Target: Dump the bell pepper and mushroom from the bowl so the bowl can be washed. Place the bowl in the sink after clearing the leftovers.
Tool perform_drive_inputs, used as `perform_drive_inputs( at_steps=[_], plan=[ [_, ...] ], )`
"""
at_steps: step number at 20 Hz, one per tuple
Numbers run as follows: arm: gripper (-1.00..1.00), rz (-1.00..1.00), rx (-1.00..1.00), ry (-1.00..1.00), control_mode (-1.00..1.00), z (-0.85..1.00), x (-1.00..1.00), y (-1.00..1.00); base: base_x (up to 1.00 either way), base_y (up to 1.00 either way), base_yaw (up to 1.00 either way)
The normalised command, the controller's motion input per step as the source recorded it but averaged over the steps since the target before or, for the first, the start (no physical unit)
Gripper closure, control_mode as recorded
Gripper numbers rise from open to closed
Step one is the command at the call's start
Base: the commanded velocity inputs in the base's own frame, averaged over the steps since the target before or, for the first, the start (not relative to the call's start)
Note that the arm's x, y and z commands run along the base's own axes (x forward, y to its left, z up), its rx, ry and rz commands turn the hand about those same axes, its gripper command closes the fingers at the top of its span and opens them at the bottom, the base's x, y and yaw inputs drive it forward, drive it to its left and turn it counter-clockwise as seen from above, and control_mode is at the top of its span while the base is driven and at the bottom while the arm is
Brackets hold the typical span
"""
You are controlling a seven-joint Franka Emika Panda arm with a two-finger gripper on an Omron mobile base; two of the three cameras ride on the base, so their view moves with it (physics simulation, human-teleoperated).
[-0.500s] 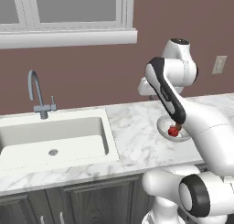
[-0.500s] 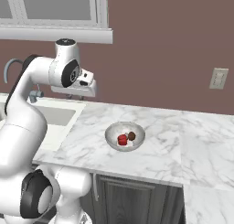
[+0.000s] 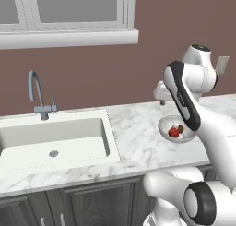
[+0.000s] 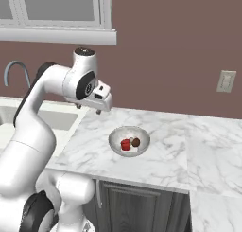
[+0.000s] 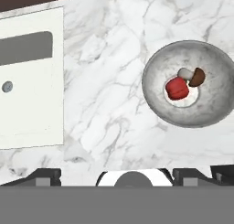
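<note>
Start from the left of the hand view. The sink (image 5: 32, 109) lies on the far left of the hand, well apart from it, and its drain (image 5: 7, 86) shows at the edge. Nothing is in the sink yet.

In the middle, directly under the hand, there is bare counter (image 5: 105, 104). The fingertips (image 5: 43, 175) stand wide apart at the bottom of this view, so I judge the gripper (image 4: 90, 108) fully spread, and it holds nothing.

On the right of the hand and a little ahead of it sits the bowl (image 5: 155, 95), upright on the counter. The pepper (image 5: 176, 88) and the mushroom (image 5: 197, 77) lie inside, touching each other near the middle.

What has changed: compared with half a second ago, the hand has come lower and closer to the bowl in the right base view. The bowl and the food are where they were, and the base has not driven.

For the task this means you are still in the approach. The hand is not yet over the bowl, but beside it. You need to move it further right and down to the rim before closing. Take care there, because a shallow rim can slip from the fingers or tip early.
</note>
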Motion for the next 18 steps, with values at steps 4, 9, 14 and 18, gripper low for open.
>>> perform_drive_inputs(
  at_steps=[4, 9, 14, 18],
  plan=[
    [-1.0, -0.34, 0.12, 0.03, -1.0, -0.57, -0.38, -1.0, 0.0, 0.0, 0.0],
    [-1.0, -0.35, 0.12, 0.13, -1.0, -0.54, -0.08, -1.0, 0.0, 0.0, 0.0],
    [-1.0, -0.39, 0.13, 0.31, -1.0, -0.71, 0.14, -1.0, 0.0, 0.0, 0.0],
    [-1.0, -0.25, 0.1, 0.25, -1.0, -0.6, 0.61, -0.73, 0.0, 0.0, 0.0]
  ],
)
